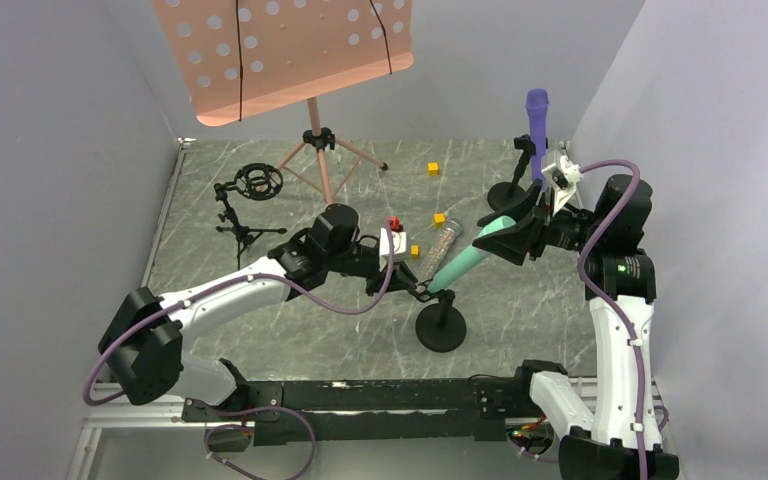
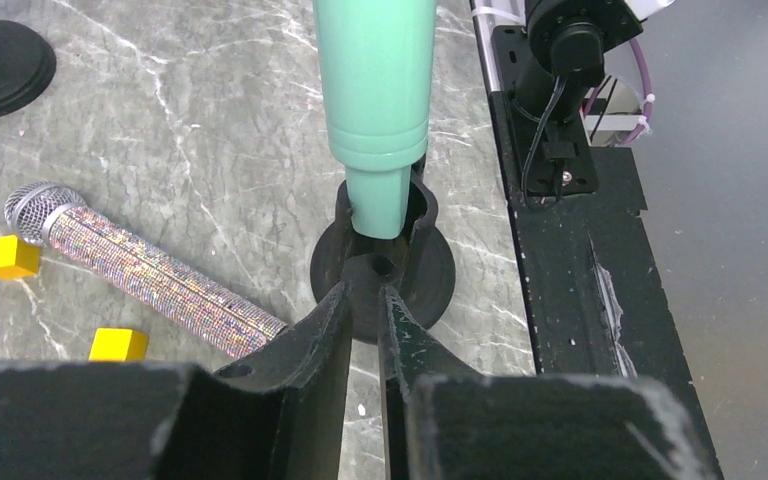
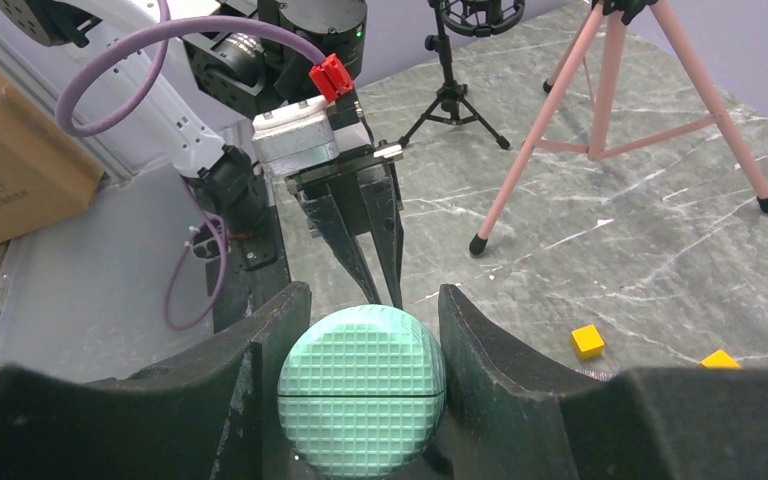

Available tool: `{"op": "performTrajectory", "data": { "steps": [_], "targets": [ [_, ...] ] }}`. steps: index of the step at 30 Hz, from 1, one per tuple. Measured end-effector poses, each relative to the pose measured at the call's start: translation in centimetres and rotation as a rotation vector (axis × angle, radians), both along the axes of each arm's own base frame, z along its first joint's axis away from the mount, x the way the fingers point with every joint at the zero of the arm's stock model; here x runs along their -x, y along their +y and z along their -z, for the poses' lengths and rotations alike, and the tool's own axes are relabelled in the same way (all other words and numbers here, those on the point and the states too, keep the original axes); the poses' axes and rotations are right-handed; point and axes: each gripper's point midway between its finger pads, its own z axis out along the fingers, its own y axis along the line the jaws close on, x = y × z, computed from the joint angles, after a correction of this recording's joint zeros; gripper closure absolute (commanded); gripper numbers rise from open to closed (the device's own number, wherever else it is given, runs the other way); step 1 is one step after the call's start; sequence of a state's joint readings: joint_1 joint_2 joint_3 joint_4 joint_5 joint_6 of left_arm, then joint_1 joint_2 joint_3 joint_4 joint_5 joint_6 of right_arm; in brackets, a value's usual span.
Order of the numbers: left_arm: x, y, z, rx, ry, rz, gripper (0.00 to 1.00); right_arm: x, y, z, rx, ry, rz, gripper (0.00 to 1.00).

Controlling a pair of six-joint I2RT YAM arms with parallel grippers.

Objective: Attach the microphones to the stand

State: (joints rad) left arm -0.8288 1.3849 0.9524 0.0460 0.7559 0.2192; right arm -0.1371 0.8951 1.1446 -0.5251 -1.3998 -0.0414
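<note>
My right gripper (image 1: 508, 236) (image 3: 365, 335) is shut on the head of the mint-teal microphone (image 1: 465, 260) (image 3: 362, 390) and holds it tilted. Its tail end (image 2: 375, 195) sits in the clip (image 2: 380, 265) of a short black stand (image 1: 441, 328). My left gripper (image 1: 418, 287) (image 2: 365, 295) is shut on that clip from the left side. The purple microphone (image 1: 537, 120) stands upright in another black stand (image 1: 506, 195) at the back right. The glittery silver-pink microphone (image 1: 438, 250) (image 2: 145, 272) lies flat on the table.
A pink music stand (image 1: 315, 150) (image 3: 600, 130) is at the back. A black tripod stand with a ring mount (image 1: 250, 195) (image 3: 452, 70) is at the back left. Small yellow cubes (image 2: 8, 257) (image 2: 118, 344) (image 1: 433, 168) lie near the glittery microphone and farther back.
</note>
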Motion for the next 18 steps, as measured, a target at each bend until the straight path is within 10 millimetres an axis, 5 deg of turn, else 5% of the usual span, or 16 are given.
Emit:
{"op": "performTrajectory", "data": {
  "steps": [18],
  "targets": [
    [0.4,-1.3,1.5,-0.009,0.039,0.052,0.8,0.0,-0.1,0.1,-0.003,0.003,0.001,0.89]
  ]
}}
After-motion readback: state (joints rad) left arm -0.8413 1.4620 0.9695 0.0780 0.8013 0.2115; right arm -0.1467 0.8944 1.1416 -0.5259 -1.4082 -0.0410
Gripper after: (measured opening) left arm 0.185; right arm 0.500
